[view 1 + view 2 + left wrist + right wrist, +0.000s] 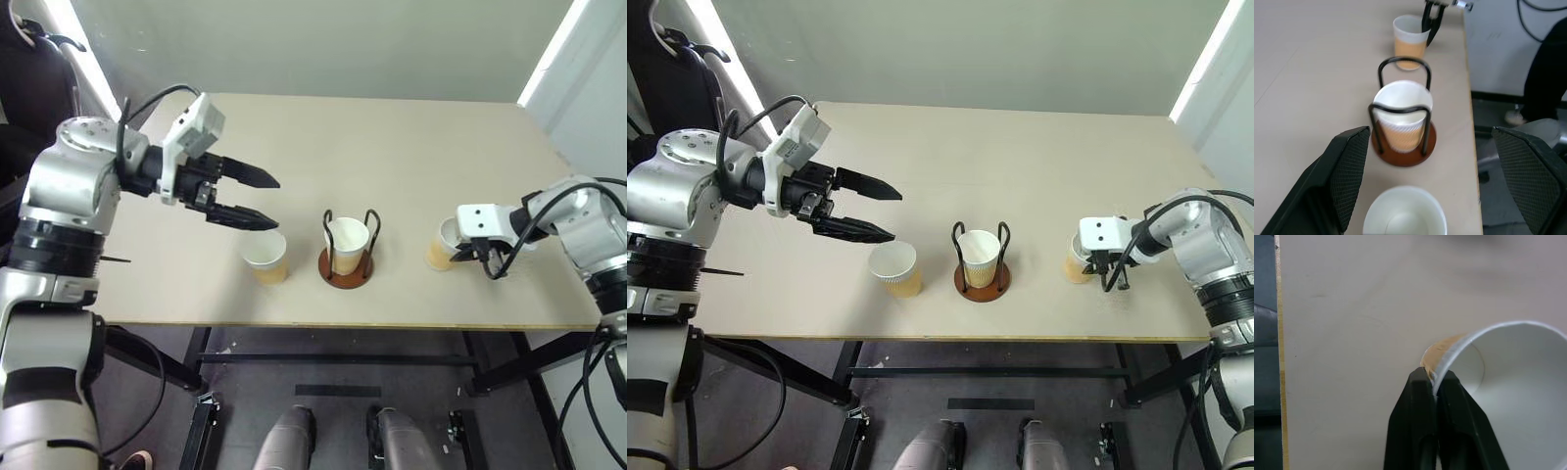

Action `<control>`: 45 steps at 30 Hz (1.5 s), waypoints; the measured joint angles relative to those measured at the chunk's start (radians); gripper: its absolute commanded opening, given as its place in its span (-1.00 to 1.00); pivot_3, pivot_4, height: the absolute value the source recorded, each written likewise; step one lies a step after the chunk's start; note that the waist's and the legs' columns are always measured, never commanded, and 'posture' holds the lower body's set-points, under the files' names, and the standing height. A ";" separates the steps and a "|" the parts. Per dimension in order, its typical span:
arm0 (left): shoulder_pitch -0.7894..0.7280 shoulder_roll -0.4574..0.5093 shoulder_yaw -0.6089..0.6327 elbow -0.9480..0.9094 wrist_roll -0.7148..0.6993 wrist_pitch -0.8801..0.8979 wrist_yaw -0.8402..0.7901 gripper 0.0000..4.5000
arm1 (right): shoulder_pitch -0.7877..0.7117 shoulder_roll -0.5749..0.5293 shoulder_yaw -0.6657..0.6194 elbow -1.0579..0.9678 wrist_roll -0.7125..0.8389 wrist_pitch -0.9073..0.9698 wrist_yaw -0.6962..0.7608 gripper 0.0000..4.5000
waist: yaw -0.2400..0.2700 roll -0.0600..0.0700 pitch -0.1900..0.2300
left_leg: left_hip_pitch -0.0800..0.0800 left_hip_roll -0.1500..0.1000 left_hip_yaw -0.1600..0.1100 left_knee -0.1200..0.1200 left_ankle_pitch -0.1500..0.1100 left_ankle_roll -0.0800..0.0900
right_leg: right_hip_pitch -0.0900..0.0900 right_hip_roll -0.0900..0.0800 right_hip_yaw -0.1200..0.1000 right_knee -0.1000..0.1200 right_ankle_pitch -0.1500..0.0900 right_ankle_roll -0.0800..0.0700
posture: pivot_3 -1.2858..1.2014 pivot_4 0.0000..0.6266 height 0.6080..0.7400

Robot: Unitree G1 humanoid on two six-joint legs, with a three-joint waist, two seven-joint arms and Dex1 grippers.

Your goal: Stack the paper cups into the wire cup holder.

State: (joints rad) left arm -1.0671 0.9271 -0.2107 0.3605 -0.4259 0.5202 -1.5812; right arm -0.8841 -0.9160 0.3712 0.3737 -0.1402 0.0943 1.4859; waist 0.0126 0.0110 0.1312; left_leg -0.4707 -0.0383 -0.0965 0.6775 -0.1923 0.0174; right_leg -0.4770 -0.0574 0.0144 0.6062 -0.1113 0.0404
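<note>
The wire cup holder [347, 268] stands near the table's front edge with one paper cup [347, 241] upright inside it. A second paper cup [265, 257] stands on the table left of the holder. My left gripper [276, 204] hovers open just above and left of that cup, its fingers [1347, 171] spread wide. A third paper cup [441, 245] is right of the holder, tilted. My right gripper [1434, 376] is shut on that cup's rim [1488, 333], one finger inside and one outside.
The light wooden table [392, 147] has bare room behind the cups. Its front edge [343, 325] runs close to the holder and cups, and its right edge [1205, 196] lies near my right arm.
</note>
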 measured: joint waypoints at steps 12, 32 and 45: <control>-0.011 0.034 -0.009 0.151 0.060 -0.085 0.000 0.91 | -0.075 -0.035 -0.077 -0.185 0.092 0.170 0.075 -0.98 | -0.002 0.000 0.000 | 0.000 0.000 0.000 -0.011 0.002 -0.002 | -0.005 0.000 0.000 -0.001 -0.003 -0.004 | 0.03 -0.52 1.00; -0.048 0.018 -0.083 0.203 0.010 -0.137 0.000 0.91 | -0.359 0.170 -0.088 -0.451 0.313 0.552 0.042 -0.98 | -0.003 0.000 0.000 | 0.000 0.002 -0.003 -0.013 0.004 -0.002 | -0.008 0.001 -0.005 0.004 -0.010 -0.011 | 0.03 -0.52 1.00; -0.046 0.039 -0.083 0.181 -0.014 -0.142 0.000 0.91 | -0.351 0.233 0.027 -0.295 0.220 0.344 0.023 -0.98 | -0.003 0.000 0.000 | 0.000 0.002 -0.005 -0.013 0.006 -0.003 | -0.008 0.001 -0.008 0.005 -0.009 -0.012 | 0.03 -0.52 1.00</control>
State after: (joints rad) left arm -1.1132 0.9661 -0.2934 0.5418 -0.4396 0.3778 -1.5817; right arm -1.2348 -0.6827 0.3978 0.0785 0.0803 0.4380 1.5089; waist 0.0100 0.0110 0.1313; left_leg -0.4711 -0.0360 -0.1012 0.6644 -0.1862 0.0141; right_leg -0.4850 -0.0566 0.0069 0.6114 -0.1205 0.0287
